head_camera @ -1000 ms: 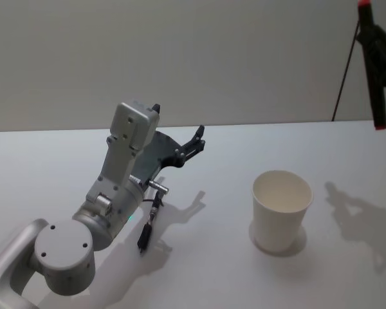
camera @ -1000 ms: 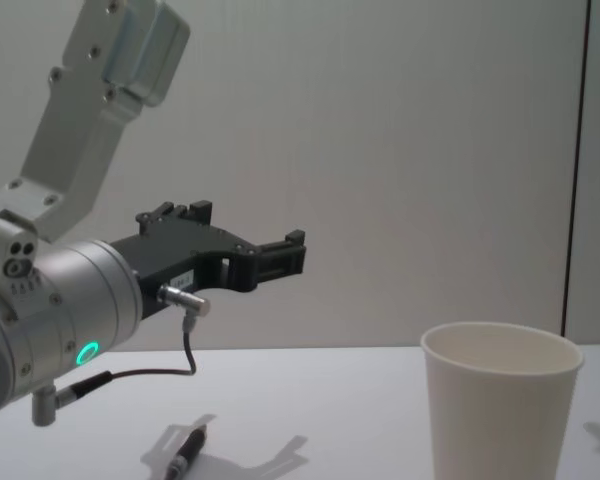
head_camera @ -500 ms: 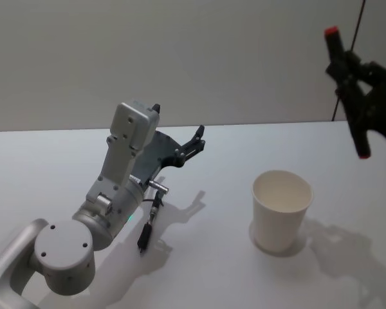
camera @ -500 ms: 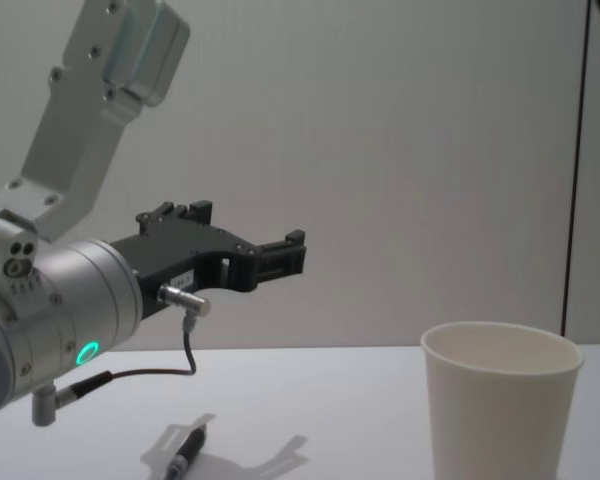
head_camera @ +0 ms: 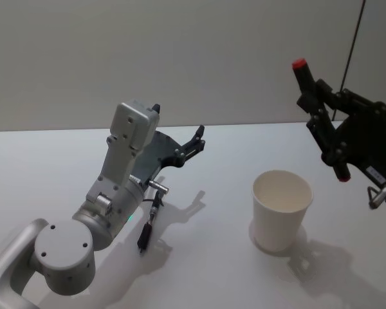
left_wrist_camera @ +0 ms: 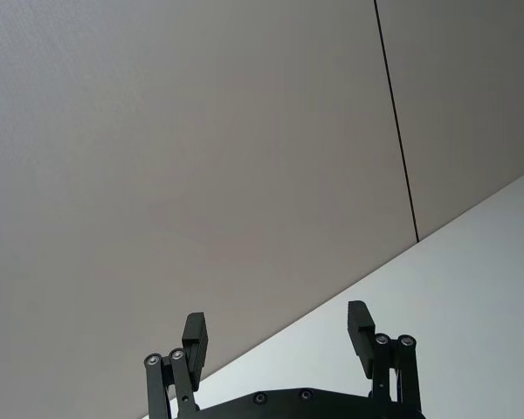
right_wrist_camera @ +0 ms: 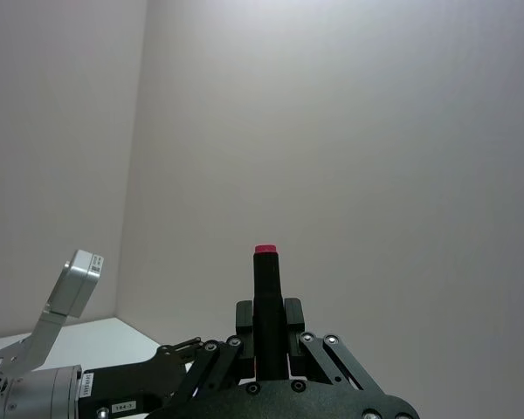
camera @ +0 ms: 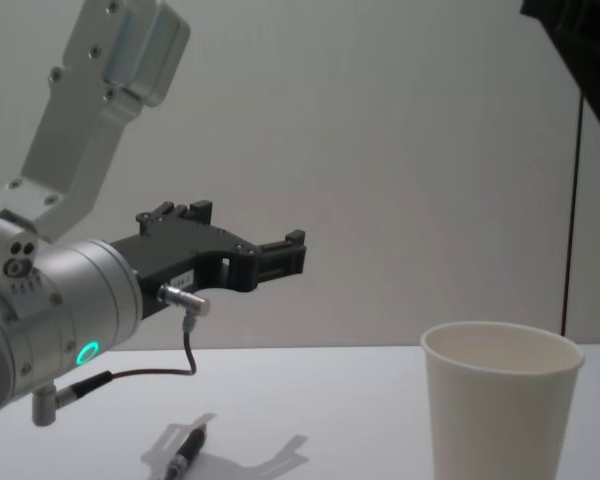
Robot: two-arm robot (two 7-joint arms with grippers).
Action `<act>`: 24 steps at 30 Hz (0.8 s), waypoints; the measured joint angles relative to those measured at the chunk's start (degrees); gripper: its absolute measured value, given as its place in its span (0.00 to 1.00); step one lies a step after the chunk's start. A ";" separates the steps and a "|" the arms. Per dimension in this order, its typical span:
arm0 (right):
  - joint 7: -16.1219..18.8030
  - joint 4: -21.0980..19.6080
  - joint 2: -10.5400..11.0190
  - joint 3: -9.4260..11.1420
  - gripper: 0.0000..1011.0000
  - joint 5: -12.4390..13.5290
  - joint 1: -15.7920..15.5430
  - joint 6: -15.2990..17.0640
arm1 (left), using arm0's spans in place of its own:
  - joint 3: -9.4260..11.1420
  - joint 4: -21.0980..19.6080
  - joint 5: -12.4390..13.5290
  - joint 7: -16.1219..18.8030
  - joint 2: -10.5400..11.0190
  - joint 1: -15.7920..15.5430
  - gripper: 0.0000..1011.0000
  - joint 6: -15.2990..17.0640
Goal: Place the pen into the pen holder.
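Soft, even, fairly bright light falls from above and the left. On the white desk [head_camera: 51, 154], pale shadows with blurred edges spread rightward from the left arm [head_camera: 119, 174] and around the pen holder [head_camera: 282, 209]. In the chest view that arm looks slightly soft, its green lamp [camera: 85, 352] glowing.

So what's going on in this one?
The right hand grips a black pen with its red end pointing up, held in the air above and slightly to the right of the pen holder. The holder is an empty paper cup standing upright on the white table, and the pen is not yet in it. The left hand is open and holds nothing, raised over the table's left side.
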 joint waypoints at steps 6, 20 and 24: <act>-0.23 0.64 -0.86 -0.84 0.19 -2.03 0.06 -0.88 | 0.00 0.00 0.00 0.00 0.00 0.00 0.99 0.00; -1.90 7.26 -4.49 -2.72 0.19 -6.30 4.21 -1.44 | 0.00 0.00 0.00 0.00 0.00 0.00 0.99 0.00; -2.30 9.81 -5.78 -3.37 0.19 -7.46 5.76 -1.48 | 0.00 0.00 0.00 0.00 0.00 0.00 0.99 0.00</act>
